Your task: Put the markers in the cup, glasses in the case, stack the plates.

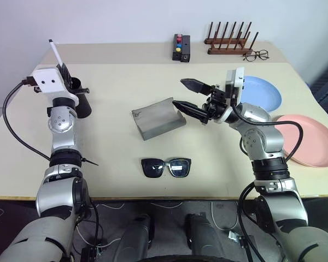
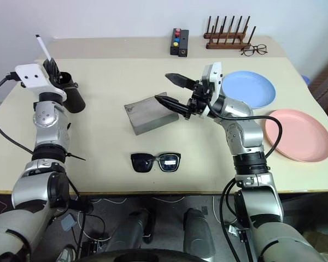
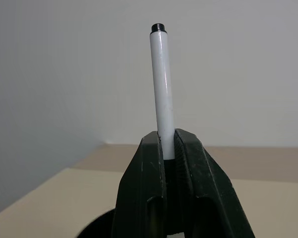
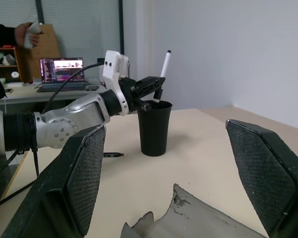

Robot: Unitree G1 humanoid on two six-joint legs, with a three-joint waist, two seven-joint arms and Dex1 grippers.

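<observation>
My left gripper (image 1: 63, 72) is shut on a marker (image 3: 161, 89) whose white end points up. It hovers just over the rim of the black cup (image 1: 80, 101) at the table's left. A second marker (image 2: 74, 157) lies on the table beside my left forearm. The grey case (image 1: 156, 118) sits mid-table, and the black sunglasses (image 1: 165, 167) lie folded open in front of it. My right gripper (image 1: 180, 93) is open, empty, pointing left above the case's right end. The blue plate (image 1: 261, 93) and pink plate (image 1: 312, 140) lie apart at the right.
At the back stand a wooden rack (image 1: 229, 41), wire-framed spectacles (image 1: 256, 54) and a black box with coloured buttons (image 1: 181, 47). Beyond the table's left side, the right wrist view shows a laptop (image 4: 62, 67) and a person's hand (image 4: 29, 32).
</observation>
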